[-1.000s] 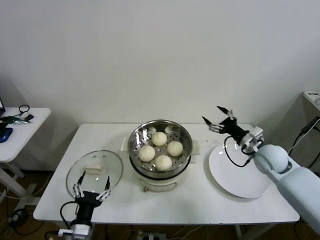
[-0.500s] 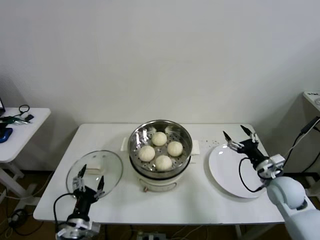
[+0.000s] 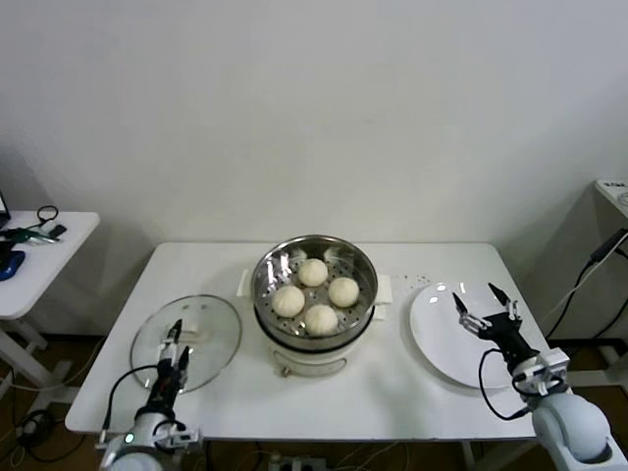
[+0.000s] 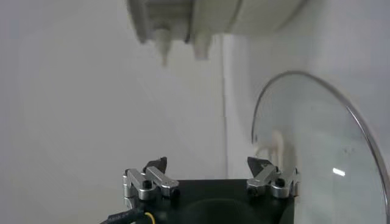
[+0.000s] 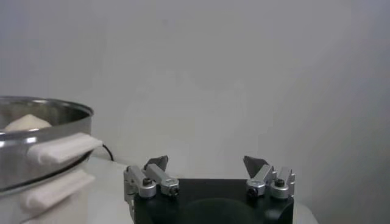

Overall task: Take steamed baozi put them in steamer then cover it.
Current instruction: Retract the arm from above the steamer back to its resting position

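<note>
Left end effector (image 3: 175, 345): low at the near left edge of the bench, over the near rim of the glass lid; jaws spread wide, holding nothing.
Right end effector (image 3: 484, 307): over the near right part of the flat white plate; jaws spread wide, holding nothing.
Round clear glass cover with metal rim and cream-white bar handle (image 3: 186, 340): flat on the white bench (image 3: 343, 402), left of the steamer and apart from it; its handle lies just beyond the left end effector's fingertips.
Large round shiny steel steamer on white base (image 3: 315, 294): centre of the bench, uncovered, between the two end effectors and well apart from each.
Four small round cream-white steamed baozi (image 3: 315, 292): on the perforated tray inside the steamer, close together.
Flat round white plate (image 3: 449, 339): right of the steamer, bare, beneath the right end effector.
Small white side table (image 3: 34, 260): far left, with dark cables and small items.
</note>
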Available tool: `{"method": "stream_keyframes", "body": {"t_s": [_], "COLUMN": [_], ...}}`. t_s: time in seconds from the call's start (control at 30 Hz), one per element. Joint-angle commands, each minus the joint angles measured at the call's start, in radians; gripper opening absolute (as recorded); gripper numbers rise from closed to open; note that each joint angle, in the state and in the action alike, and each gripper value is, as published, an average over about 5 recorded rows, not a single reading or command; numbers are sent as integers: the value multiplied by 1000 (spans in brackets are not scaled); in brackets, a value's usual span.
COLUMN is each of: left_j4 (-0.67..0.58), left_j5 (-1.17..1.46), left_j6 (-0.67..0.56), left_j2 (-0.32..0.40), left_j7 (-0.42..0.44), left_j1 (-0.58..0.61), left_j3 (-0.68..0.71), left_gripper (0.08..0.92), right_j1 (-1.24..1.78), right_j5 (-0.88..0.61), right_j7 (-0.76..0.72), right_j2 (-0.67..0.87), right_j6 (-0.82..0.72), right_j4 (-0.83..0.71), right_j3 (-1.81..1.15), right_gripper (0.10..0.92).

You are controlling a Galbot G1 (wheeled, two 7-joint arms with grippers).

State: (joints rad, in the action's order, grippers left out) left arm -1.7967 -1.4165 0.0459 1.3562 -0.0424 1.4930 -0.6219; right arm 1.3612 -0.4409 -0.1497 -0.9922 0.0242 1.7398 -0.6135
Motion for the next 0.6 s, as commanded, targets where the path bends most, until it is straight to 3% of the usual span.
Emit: {"method": "stream_keyframes", "body": {"t_s": [0.03, 0.6], "left_j4": [233, 410], "left_j5": [-155, -110], "left_j6": [5, -5], "left_j2": [-9, -8], "left_j7": [-62, -98], "left_j1": [-166, -292], "left_j3": [-2, -7], "left_gripper": [823, 823], "right_j1": [55, 21], "right_j5": [47, 88], "right_j7": [-3, -1], "right_j2": [-38, -54], "right_j6": [6, 22], "right_j4": [7, -33], "right_j3": [-43, -27], "right_gripper": [823, 823]}}
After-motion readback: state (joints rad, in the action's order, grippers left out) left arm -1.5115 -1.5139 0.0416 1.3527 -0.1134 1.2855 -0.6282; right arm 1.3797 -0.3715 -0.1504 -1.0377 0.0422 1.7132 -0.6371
